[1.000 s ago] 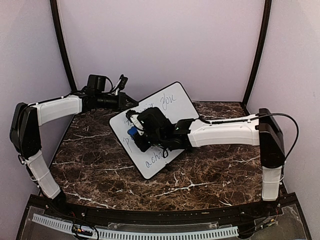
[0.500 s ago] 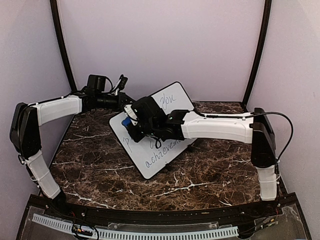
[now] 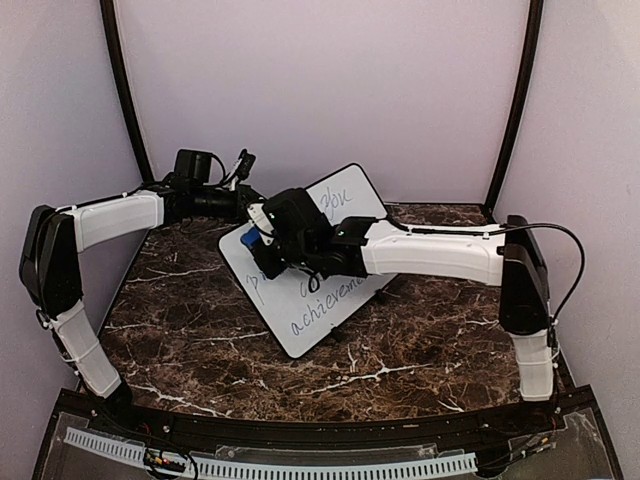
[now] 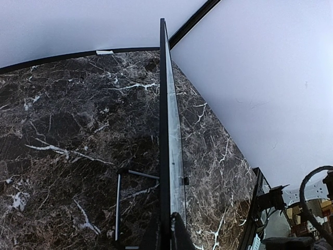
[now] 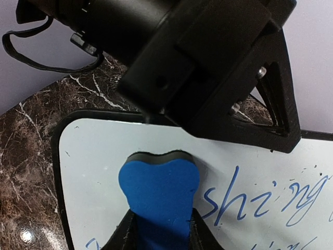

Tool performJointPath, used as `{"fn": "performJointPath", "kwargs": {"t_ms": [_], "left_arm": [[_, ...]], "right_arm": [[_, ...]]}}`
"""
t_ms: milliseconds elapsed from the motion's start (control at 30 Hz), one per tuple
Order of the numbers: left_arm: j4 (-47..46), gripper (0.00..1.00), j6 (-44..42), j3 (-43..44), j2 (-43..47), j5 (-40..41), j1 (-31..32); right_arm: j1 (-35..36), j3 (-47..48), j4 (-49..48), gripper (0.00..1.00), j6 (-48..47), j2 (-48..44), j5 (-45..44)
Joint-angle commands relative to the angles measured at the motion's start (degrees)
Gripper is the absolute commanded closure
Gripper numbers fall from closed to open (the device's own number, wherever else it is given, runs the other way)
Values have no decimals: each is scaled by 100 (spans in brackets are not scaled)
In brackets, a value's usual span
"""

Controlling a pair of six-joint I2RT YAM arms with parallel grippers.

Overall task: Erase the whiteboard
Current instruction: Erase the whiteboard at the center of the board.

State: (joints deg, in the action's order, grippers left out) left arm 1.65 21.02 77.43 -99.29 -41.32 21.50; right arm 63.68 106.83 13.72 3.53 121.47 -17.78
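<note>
from above, mid-wipe: the right gripper pinches the blue eraser at the ten o'clock corner of the whiteboard; writing lies toward four o'clock, so the next sweep should go there. left wrist: the left gripper is clamped on the board's edge, over the marble table, beside pale walls. right wrist: the eraser is pressed beside blue lettering.

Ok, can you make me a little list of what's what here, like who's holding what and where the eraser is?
board: white, black frame, tilted up
left tool: shut on the board's edge
right tool: shut on the eraser
eraser: blue, pressed on the board near a corner
writing: blue, lots not yet wiped
table: dark marble
</note>
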Motion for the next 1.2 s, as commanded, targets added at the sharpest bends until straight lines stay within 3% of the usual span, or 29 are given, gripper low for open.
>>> {"fn": "performJointPath", "kwargs": {"t_ms": [0,367,867,1167], "left_arm": [[28,100,-49,-114,330,-95,92],[11,100,-37,-129,357,-86,92],[7,100,-54,-140,370,-82,92],[20,100,-58,-132,349,-76,92]], "right_arm": [[-142,-681,130,72,144,-194,19],[-135,-1544,0,72,385,-758,45],[-232,68,294,70,127,116,-206],[-242,24,351,70,131,19,-169]]}}
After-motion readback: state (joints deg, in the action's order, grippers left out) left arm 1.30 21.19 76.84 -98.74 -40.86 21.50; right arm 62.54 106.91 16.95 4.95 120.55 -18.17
